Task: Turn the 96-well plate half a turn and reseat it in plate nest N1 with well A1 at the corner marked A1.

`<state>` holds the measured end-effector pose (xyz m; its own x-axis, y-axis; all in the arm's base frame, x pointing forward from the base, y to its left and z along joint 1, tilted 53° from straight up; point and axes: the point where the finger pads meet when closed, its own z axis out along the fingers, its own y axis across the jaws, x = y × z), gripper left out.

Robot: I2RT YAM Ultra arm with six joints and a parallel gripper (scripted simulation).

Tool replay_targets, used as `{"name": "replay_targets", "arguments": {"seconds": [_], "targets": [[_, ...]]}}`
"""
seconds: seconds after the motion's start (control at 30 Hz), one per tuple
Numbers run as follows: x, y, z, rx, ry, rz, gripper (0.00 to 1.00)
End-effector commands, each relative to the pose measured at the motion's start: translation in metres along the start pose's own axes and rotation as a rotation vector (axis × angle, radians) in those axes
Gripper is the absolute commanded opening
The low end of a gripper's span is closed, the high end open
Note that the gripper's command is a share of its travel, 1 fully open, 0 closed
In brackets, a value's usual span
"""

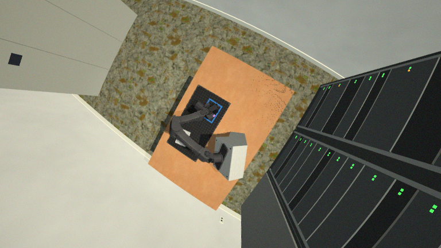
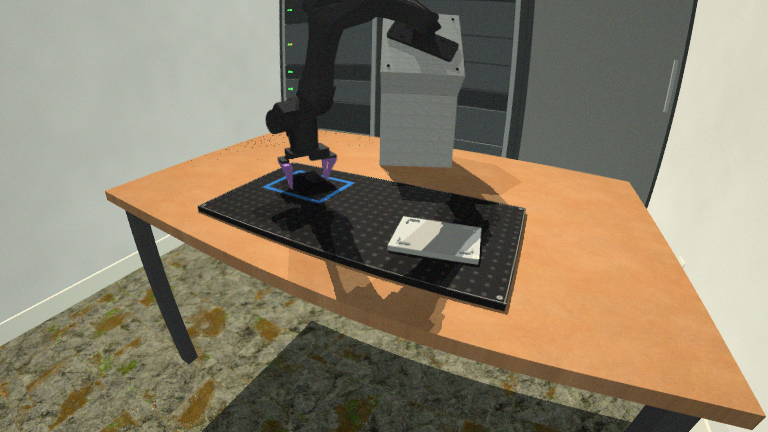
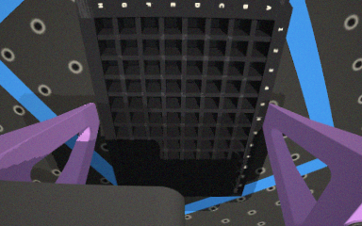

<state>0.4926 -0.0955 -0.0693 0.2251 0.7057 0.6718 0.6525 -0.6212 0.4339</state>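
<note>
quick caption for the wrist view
Open gripper straddling the black 96-well plate on the blue-taped bench spot.

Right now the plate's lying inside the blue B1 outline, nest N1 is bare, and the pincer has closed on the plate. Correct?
Not quite: the pincer is fully open, not closed. The wrist view shows its purple fingers standing apart on either side of the plate. The plate does lie inside the blue B1 outline, and nest N1 is bare.
</note>
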Motion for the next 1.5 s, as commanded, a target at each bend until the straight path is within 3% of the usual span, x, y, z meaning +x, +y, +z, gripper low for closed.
{"name": "replay_targets", "arguments": {"seconds": [0.0,1.33,1.37,1.47], "targets": [[-0.0074,0.0054,-0.0046,-0.018,-0.021,0.017,1.00],[-0.0073,0.0053,-0.0045,-0.018,-0.021,0.016,1.00],[-0.0073,0.0053,-0.0045,-0.018,-0.021,0.016,0.00],[-0.0073,0.0053,-0.0045,-0.018,-0.021,0.015,0.00]]}}
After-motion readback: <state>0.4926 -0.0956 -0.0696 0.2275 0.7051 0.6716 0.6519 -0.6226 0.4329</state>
